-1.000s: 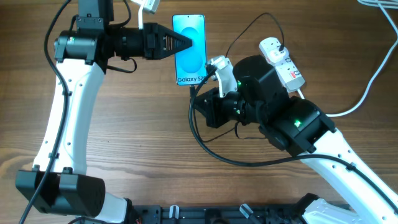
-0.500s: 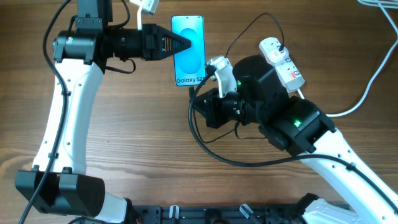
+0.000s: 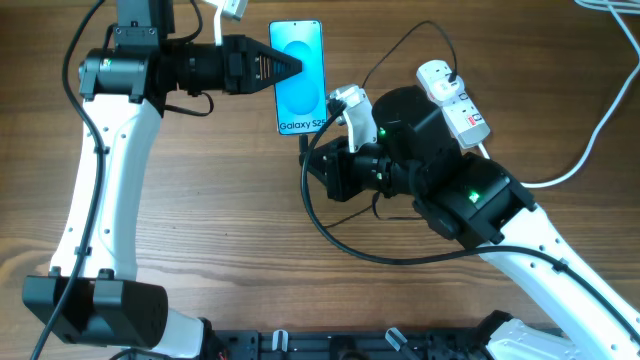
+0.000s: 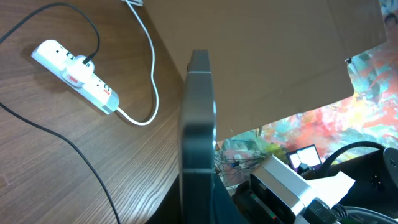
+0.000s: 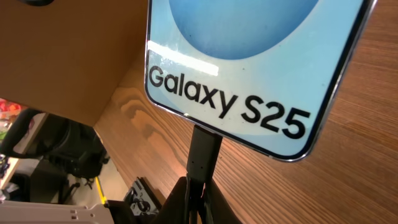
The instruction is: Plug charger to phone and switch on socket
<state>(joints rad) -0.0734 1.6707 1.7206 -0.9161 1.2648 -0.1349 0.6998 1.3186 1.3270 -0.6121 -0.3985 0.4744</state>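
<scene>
The phone [image 3: 303,60], cyan screen up with a white "Galaxy S25" strip, is held off the table by my left gripper [image 3: 293,68], shut on its left edge. It shows edge-on in the left wrist view [image 4: 199,118] and fills the right wrist view [image 5: 249,56]. My right gripper [image 5: 200,200] sits just below the phone's bottom edge [image 3: 312,148], shut on the charger's black plug tip [image 5: 204,152], which touches that edge. The thin black charger cable [image 3: 400,45] runs to the white socket [image 3: 452,100], also seen in the left wrist view [image 4: 74,62].
The socket's thick white cable [image 3: 600,120] runs off to the right edge and shows in the left wrist view [image 4: 149,74]. Brown cardboard walls stand to the left and right of the table. A loop of black cable [image 3: 340,245] lies under my right arm.
My left gripper has shifted the phone slightly up and to the left. My right gripper with the plug tip has followed it, staying at the phone's bottom edge.
</scene>
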